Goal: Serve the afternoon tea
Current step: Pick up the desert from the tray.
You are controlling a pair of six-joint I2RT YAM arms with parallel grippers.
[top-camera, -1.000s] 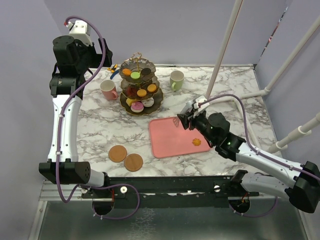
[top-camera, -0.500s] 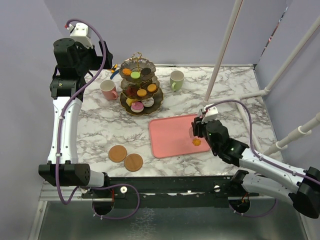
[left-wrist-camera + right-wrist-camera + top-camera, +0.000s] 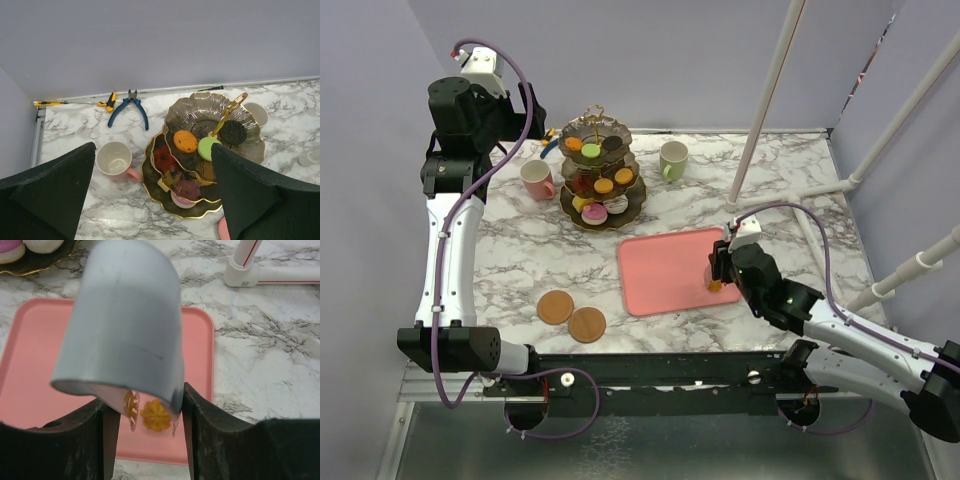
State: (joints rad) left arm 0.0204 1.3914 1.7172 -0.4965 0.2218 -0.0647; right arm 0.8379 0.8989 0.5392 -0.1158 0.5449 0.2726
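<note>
Right pincer (image 3: 145, 412) is held half-open over a small orange flower-shaped cookie (image 3: 155, 415) on the smooth pink tray (image 3: 30, 355); contact cannot be told. Left pincer (image 3: 152, 200) is spread wide above the scalloped stand (image 3: 200, 145).

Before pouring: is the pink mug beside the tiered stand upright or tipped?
Upright. In the left wrist view the pink mug shows its round open mouth facing up, standing on the marble table beside the dark three-tier scalloped stand.
</note>
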